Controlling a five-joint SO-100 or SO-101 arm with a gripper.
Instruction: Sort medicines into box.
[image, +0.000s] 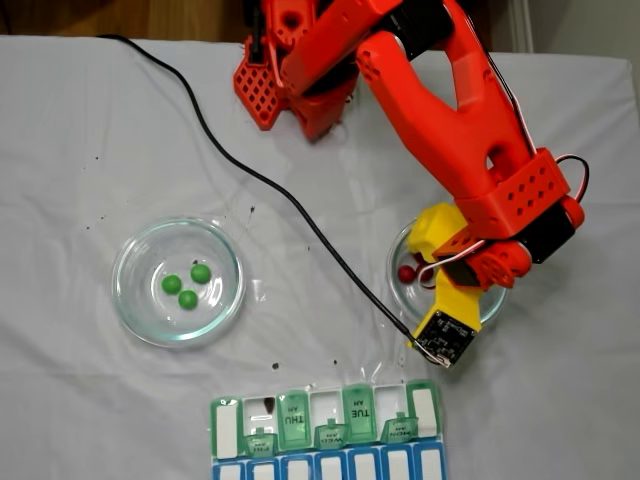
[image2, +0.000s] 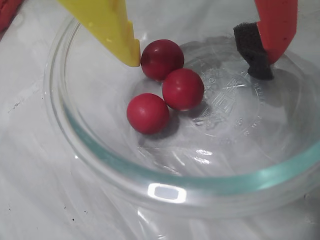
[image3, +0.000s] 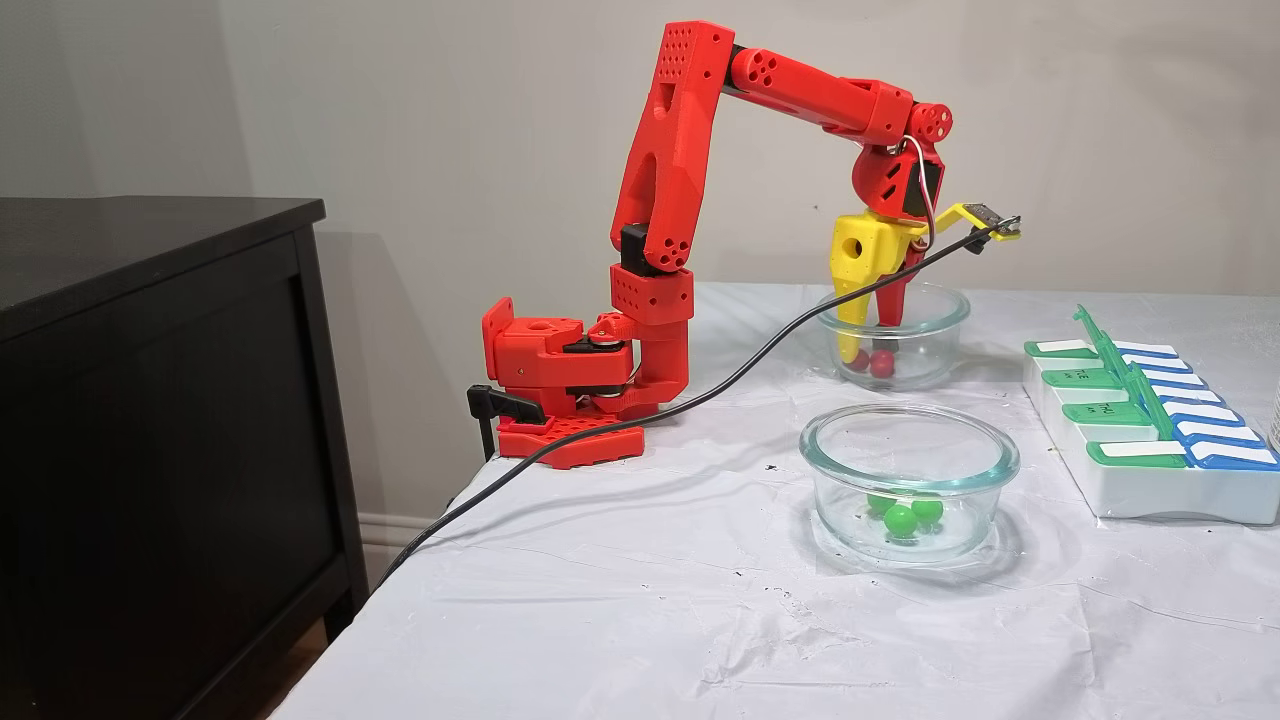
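The gripper (image2: 200, 57) is down inside a round glass dish (image2: 165, 192). Its two fingers are spread apart and hold nothing. In the wrist view the yellow finger (image2: 112, 30) is at the top left, and its tip just touches one of the red balls. The red finger (image2: 275, 25) is at the top right, with a dark foam pad (image2: 252, 50) on it. That pad is well apart from the balls.

Three red balls (image2: 172, 85) sit close together on the dish floor, touching each other, nearer to the yellow finger.

In a fixed view the red arm (image3: 680, 150) bends over from its base at the table edge and points the gripper (image3: 868, 348) down at a slant into the far dish (image3: 940, 310). A black cable (image3: 700, 400) runs from the wrist across the white cloth (image3: 650, 620).

A second glass dish (image3: 905, 440) stands nearer the camera. Three green balls (image3: 903, 515) lie in it, bunched together.

The pill box (image: 330, 430) lies at the bottom edge of a fixed view, between the two dishes but apart from both. Some of its green lids stand up.
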